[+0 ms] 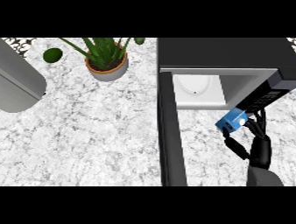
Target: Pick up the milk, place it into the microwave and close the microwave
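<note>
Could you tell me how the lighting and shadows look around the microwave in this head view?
Head view: even, soft light on the marble counter, no glare; the microwave top is near black, its cavity pale and bright; the open door reads as a dark strip; the milk in the right robot hand stays clearly lit.

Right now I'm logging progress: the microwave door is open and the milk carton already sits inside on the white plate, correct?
Not quite. The microwave door is open, but the milk carton is not on the white plate; the right hand holds it just outside the opening, as the head view shows.
</note>
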Robot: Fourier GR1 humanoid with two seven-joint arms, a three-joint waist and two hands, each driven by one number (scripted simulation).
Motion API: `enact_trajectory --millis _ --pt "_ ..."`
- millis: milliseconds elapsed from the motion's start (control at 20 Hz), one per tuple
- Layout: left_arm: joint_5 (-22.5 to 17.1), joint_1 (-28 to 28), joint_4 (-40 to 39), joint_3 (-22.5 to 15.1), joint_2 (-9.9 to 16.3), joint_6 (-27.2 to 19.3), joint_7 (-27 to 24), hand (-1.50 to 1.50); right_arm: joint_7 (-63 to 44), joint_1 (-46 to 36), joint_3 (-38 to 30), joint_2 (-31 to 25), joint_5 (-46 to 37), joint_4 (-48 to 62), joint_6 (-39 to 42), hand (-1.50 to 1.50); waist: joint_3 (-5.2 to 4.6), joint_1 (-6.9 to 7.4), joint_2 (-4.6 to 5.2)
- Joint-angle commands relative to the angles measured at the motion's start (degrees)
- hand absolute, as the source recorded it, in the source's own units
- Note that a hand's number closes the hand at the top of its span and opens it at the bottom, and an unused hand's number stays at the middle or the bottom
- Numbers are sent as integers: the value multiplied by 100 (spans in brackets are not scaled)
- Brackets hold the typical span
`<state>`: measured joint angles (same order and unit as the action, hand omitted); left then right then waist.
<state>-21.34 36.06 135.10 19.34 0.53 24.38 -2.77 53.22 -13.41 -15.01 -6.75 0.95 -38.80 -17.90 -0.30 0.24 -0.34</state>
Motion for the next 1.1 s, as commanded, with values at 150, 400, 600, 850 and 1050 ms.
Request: enact_trajectory --millis 150,400,600,850,1050 --pt "-408 -63 148 141 -5 145 83 -150 648 -772 -184 -155 15 810 42 150 39 91 52" --pt "-510 128 338 181 9 190 114 -150 496 -369 377 -75 -160 372 739 150 35 86 28" --pt "-303 86 251 23 -51 95 -128 -150 1111 -31 641 -533 -251 548 1879 150 45 108 43" --pt "-468 -85 143 238 87 47 84 -150 650 -162 972 -536 -168 128 2668 150 33 27 27" --pt "-450 393 557 1 -50 -110 -17 -150 497 180 1142 -479 -69 -651 2779 150 27 12 -3"
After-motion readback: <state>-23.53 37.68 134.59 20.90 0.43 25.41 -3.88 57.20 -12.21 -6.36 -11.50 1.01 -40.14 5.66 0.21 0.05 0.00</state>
